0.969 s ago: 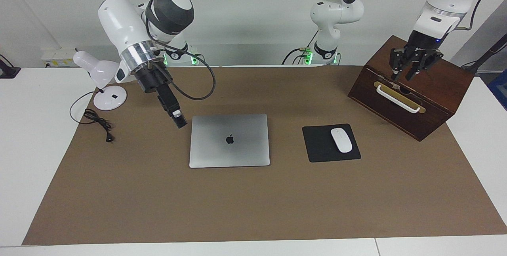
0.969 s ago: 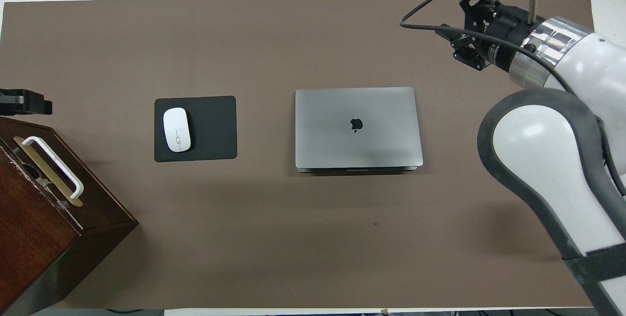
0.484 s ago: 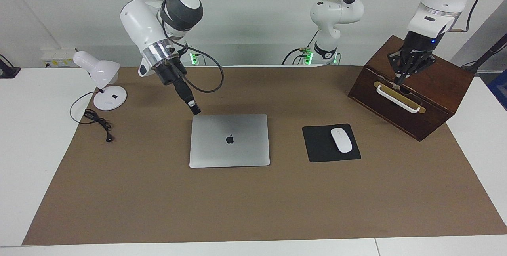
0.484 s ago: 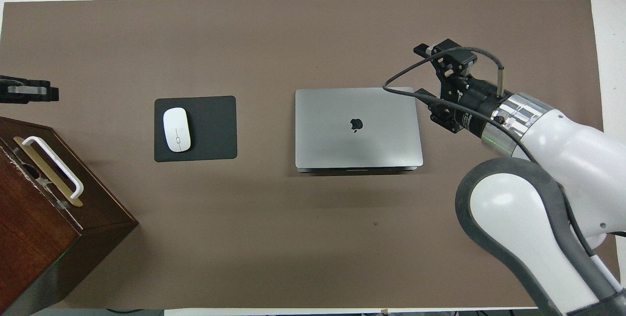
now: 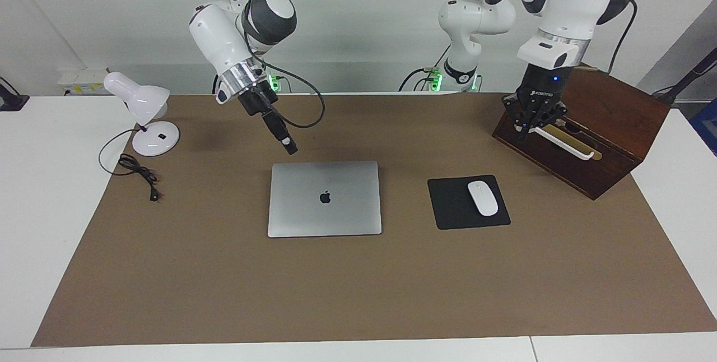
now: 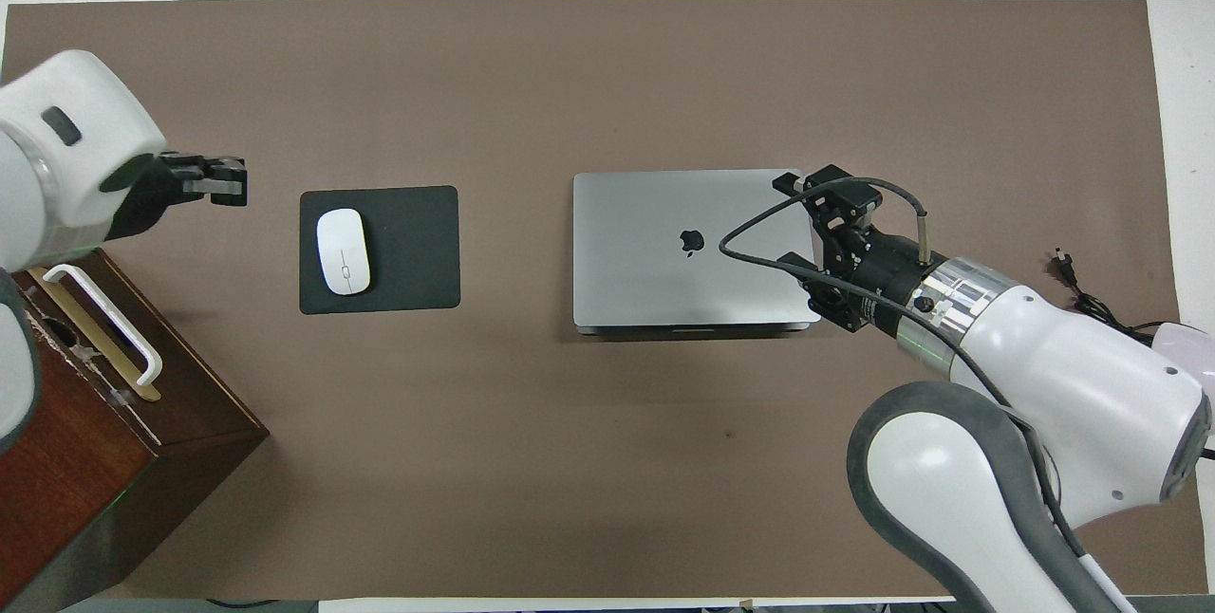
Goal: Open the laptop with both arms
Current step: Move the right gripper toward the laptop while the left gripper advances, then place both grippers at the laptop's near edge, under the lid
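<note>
The laptop (image 5: 325, 198) lies closed on the brown mat, apple logo up; it also shows in the overhead view (image 6: 693, 248). My right gripper (image 5: 290, 148) is wide open and empty. It points down and hangs in the air high over the laptop's end at the right arm's side, apart from the lid. In the overhead view this gripper (image 6: 788, 183) covers that end of the lid. My left gripper (image 5: 529, 128) hangs in front of the wooden box, by its white handle. From overhead it (image 6: 223, 184) is over the mat beside the mouse pad.
A white mouse (image 5: 483, 198) lies on a black mouse pad (image 5: 451, 208) beside the laptop. A dark wooden box (image 5: 605, 126) with a white handle (image 5: 563, 143) stands at the left arm's end. A white desk lamp (image 5: 143, 107) and its cable (image 5: 140, 174) are at the right arm's end.
My right gripper came down and toward the robots, to over the laptop's end at the right arm's side. My left gripper came off the box top and moved out in front of the box handle.
</note>
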Controlling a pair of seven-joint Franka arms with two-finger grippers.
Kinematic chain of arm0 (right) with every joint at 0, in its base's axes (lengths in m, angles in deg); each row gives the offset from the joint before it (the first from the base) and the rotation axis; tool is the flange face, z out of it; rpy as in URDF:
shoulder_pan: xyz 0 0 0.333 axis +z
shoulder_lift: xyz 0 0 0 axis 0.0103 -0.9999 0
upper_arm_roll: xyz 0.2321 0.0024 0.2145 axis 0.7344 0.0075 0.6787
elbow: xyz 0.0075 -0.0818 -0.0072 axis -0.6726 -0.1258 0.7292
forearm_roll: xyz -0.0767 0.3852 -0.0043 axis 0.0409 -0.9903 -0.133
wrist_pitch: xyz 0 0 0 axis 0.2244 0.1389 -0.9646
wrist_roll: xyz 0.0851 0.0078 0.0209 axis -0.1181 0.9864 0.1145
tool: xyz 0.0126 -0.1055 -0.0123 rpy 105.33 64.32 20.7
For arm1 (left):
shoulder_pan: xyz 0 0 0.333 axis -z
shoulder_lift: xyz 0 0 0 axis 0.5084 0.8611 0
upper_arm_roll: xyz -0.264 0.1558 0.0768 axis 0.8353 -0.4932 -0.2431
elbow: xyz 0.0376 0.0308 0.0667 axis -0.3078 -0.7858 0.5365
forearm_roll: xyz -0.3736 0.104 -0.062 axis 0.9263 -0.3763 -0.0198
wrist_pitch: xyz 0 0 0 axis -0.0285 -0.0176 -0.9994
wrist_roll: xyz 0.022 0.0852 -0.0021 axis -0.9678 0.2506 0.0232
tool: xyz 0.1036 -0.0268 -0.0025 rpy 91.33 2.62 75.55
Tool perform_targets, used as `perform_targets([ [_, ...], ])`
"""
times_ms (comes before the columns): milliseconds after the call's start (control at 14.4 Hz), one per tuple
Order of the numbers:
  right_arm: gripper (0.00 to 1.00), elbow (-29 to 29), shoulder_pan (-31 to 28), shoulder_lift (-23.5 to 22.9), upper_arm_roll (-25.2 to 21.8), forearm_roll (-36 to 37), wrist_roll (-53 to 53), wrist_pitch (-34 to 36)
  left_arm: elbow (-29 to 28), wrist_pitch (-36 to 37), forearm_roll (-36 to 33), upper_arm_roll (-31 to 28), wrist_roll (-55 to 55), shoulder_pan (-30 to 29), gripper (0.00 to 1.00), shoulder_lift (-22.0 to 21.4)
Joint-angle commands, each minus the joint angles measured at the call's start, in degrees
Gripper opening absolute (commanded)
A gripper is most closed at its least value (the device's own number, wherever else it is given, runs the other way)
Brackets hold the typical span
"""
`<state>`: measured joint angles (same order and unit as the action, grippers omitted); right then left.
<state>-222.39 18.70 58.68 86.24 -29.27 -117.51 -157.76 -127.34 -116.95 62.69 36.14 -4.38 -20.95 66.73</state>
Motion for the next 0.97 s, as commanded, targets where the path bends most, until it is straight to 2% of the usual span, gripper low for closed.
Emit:
perform_targets([
  [0,1.00,-4.43,0.13,3.86,0.18,-1.50,-0.31,1.72,-10.64,-8.32,0.72,-0.71,0.26,2.69,0.00,-6.16],
  [346,1.00,-8.65,0.48,6.59,0.27,-1.50,-0.40,2.96,-21.54,-22.29,0.72,-0.71,0.34,6.74,0.00,-8.98],
  [900,1.00,-14.28,2.15,8.53,0.36,-1.42,-1.36,2.88,-31.56,-38.46,0.72,-0.72,0.43,12.71,0.00,-8.55],
])
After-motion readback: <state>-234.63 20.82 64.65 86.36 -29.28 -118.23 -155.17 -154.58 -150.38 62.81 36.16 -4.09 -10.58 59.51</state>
